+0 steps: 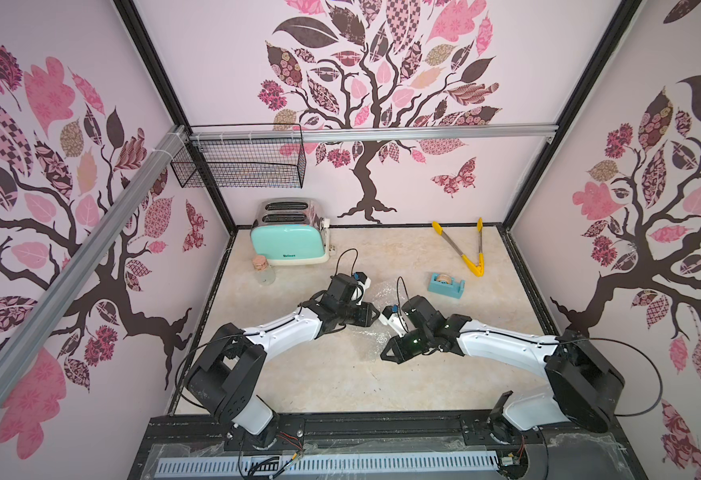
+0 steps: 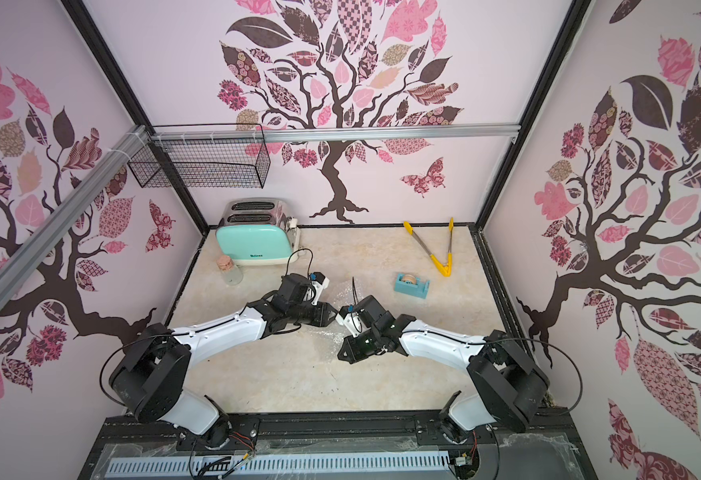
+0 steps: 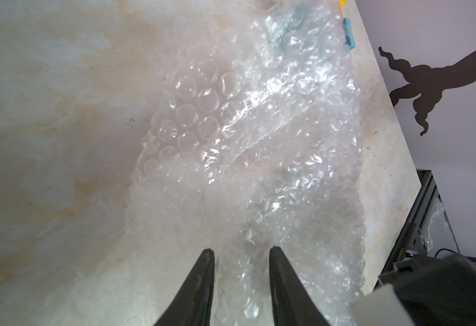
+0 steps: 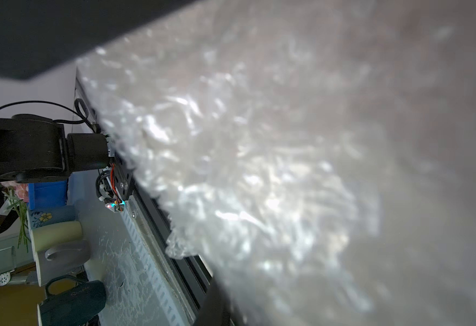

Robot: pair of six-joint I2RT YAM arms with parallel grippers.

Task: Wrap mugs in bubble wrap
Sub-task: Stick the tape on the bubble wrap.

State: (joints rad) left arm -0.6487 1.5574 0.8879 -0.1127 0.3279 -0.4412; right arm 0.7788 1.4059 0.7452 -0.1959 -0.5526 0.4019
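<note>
The bubble wrap (image 1: 376, 296) (image 2: 342, 291) lies crumpled at the middle of the table between my two arms. In the left wrist view the bubble wrap (image 3: 259, 141) is a thick bunched heap, and my left gripper (image 3: 239, 249) (image 1: 376, 313) is shut on a fold of it, with wrap filling the gap between the fingers. My right gripper (image 1: 384, 356) (image 2: 339, 355) sits just right of it, low over the table. The bubble wrap (image 4: 259, 169) hangs right in front of the right wrist lens, and one dark finger (image 4: 217, 307) shows beneath it. No mug shows on the table.
A mint toaster (image 1: 288, 241) and a corked glass bottle (image 1: 263, 272) stand at the back left. A blue tape dispenser (image 1: 446, 285) and yellow tongs (image 1: 465, 249) lie at the back right. A wire basket (image 1: 240, 160) hangs on the rear rail.
</note>
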